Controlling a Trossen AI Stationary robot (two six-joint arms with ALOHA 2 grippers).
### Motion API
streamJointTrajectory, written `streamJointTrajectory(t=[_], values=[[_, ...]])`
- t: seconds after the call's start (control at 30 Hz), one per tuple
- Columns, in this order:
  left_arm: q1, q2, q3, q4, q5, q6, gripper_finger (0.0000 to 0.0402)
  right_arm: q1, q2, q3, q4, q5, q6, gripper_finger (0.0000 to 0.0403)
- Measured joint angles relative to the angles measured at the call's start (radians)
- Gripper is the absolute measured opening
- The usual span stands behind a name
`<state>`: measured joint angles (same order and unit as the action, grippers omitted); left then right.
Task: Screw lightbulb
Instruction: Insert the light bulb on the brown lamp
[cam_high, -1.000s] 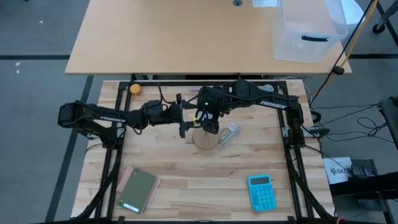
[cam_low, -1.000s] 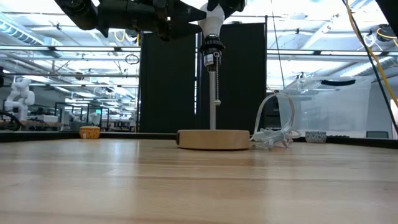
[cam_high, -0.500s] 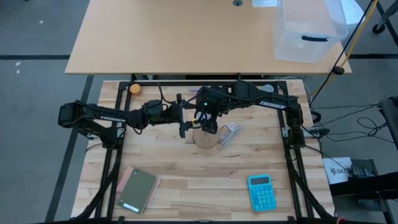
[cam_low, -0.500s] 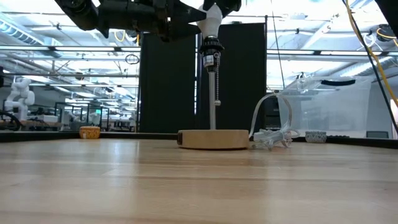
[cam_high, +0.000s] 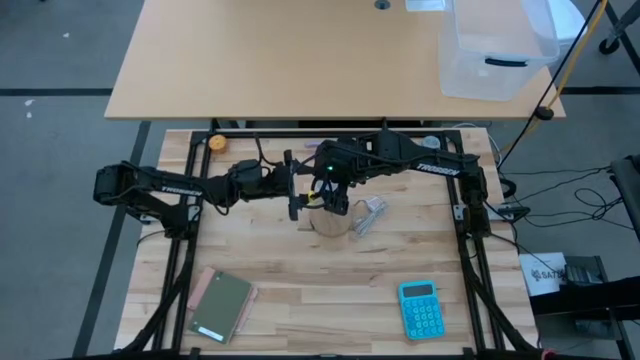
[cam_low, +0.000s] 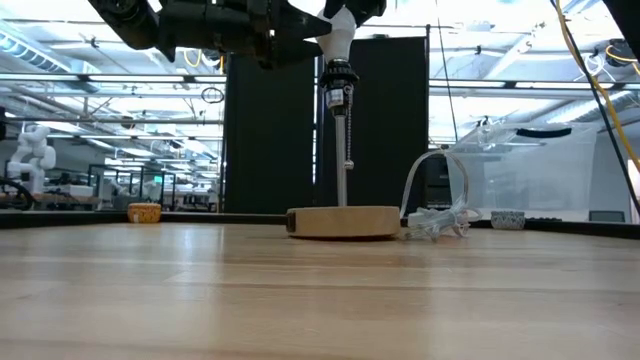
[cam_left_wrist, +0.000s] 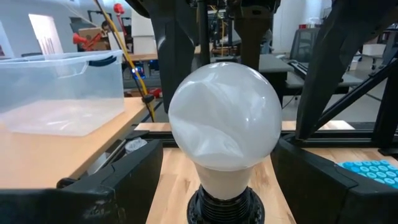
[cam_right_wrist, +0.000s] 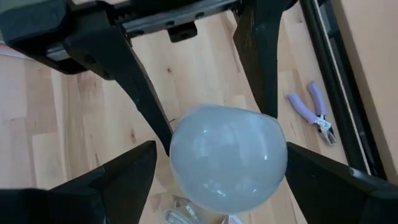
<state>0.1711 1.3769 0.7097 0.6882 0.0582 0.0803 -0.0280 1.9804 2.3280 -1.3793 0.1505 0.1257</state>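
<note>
The whitish lightbulb sits upright in the black socket of a small lamp, on a thin metal stem above a round wooden base near the table's middle. My right gripper comes down over the lightbulb and is shut on it. My left gripper reaches in level from the table's left. It is open, with one finger on each side of the bulb's neck and the socket. I see gaps there and cannot tell whether it touches. My right gripper pinches the lightbulb's round glass between its two fingers, one on each side of its widest part. The fingers come from above, pointing down. The bulb stands upright in the socket on the lamp's stem.
A clear plastic wrapper lies just right of the lamp base. A blue calculator lies near front right, a notebook near front left, and a small orange thing at the far left. Purple pliers lie by the frame.
In the low view the bulb and socket have risen a little under my right gripper, and the wooden base has shifted slightly. Both grippers keep their places around the lamp's top.
</note>
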Motion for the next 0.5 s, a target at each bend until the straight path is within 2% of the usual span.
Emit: streamJointTrajectory(t=[0.5], values=[[0.001, 0.0, 0.0, -0.003, -0.001, -0.008, 0.03, 0.0, -0.003, 0.001, 0.018, 0.053, 0.028, 0.0334]])
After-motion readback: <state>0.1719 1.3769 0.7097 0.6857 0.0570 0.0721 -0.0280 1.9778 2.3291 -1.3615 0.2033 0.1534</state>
